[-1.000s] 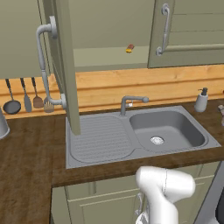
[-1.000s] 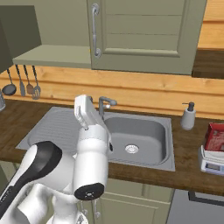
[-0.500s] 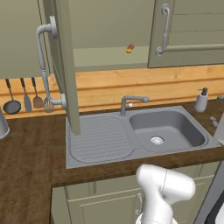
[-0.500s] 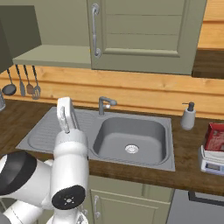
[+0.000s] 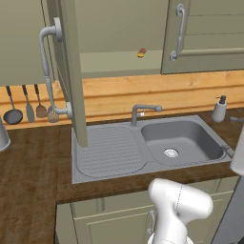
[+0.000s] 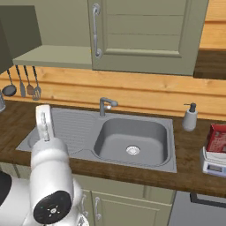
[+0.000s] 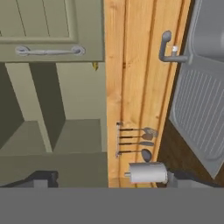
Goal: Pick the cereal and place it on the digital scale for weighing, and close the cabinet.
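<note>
The cereal (image 6: 217, 137), a red box, stands upright on the white digital scale (image 6: 213, 163) at the counter's far right. The cabinet (image 5: 119, 28) hangs above the sink; its left door (image 5: 70, 71) is swung out towards me, with the curved bar handle (image 5: 46, 71) on its outer face, and its right door (image 6: 145, 35) is shut. In the rolled hand view the gripper (image 7: 114, 179) is open with nothing between its fingertips (image 7: 43, 178), facing the open cabinet shelf (image 7: 78, 135) and the wooden backsplash. The arm (image 6: 48, 176) rises at lower left.
A small yellow-and-red item (image 5: 141, 52) lies on the cabinet shelf. Below are the grey sink (image 5: 176, 143), its faucet (image 5: 143, 112), a soap dispenser (image 6: 190, 117), hanging utensils (image 5: 28, 102) and a paper towel roll on the counter's left.
In the right base view the arm has swung steadily leftward, away from the scale. The cereal, the scale and the cabinet doors have not moved.
</note>
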